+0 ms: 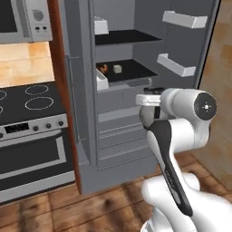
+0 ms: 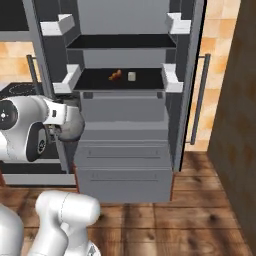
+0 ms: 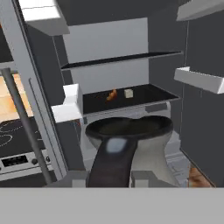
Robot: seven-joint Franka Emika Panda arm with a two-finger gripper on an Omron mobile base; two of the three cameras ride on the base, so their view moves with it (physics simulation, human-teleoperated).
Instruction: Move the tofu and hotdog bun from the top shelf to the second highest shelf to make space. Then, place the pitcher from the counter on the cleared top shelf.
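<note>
The fridge stands open in front of me. Its top shelf [image 1: 129, 37] [image 2: 122, 41] [image 3: 124, 58] is a bare black plate. One level lower, the second highest shelf [image 1: 136, 70] [image 2: 95, 80] [image 3: 151, 94] carries the orange-brown hotdog bun [image 1: 103, 68] [image 2: 115, 75] [image 3: 112, 95] and, just right of it, the pale tofu [image 1: 117, 68] [image 2: 132, 76] [image 3: 128, 92]. My gripper [image 3: 109, 178] is shut on the dark handle of the grey pitcher [image 3: 131, 131] [image 2: 74, 128], held upright below both shelves, in front of the fridge drawers. The counter is out of view.
White door bins [image 1: 183, 19] [image 3: 199, 79] hang on the open door to the right, and smaller ones [image 2: 67, 80] on the left. A black stovetop [image 1: 31, 97] with oven sits left of the fridge. A tiled wall [image 2: 235, 100] rises on the right.
</note>
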